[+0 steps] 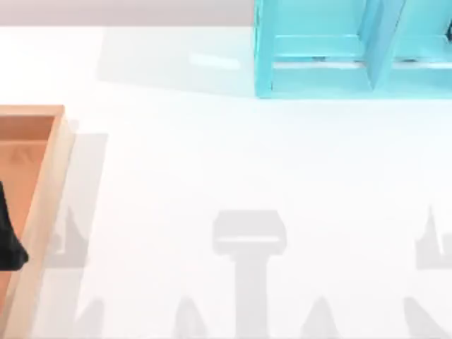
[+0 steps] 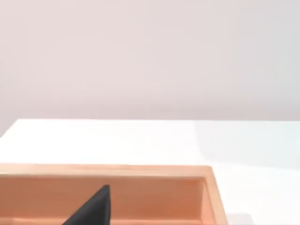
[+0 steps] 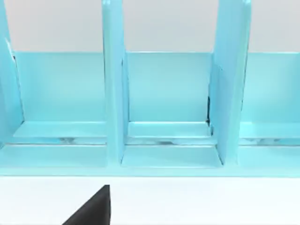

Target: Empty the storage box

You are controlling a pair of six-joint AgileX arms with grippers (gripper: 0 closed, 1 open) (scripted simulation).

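The storage box (image 1: pixel 42 205) sits at the left edge of the counter (image 1: pixel 233 169), as the top view shows it. It is a big, flat wooden box with a light tan rim and an orange-brown floor. Part of the box runs off the left side of the top view. The floor that can be seen looks bare. No words or labels can be read on the box.

A dark shape (image 1: pixel 8 240) lies over the box floor at the far left of the top view. It is too cut off to tell what it is. In the left wrist view, the box (image 2: pixel 140 197) shows its far wall and one corner, and a black end effector finger (image 2: pixel 93 208) points over the box floor. I cannot tell if the left end effector is wide or narrow.

Well apart from the box, at the back right of the counter, stands a turquoise-blue shelf unit (image 1: pixel 339 49). It has upright walls that split it into open bays. In the right wrist view, the shelf (image 3: pixel 164 103) is right ahead, and a black end effector finger (image 3: pixel 93 208) shows in front of it, above the white counter (image 3: pixel 211 201). I cannot tell if the right end effector is wide or narrow. No writing shows on the shelf.
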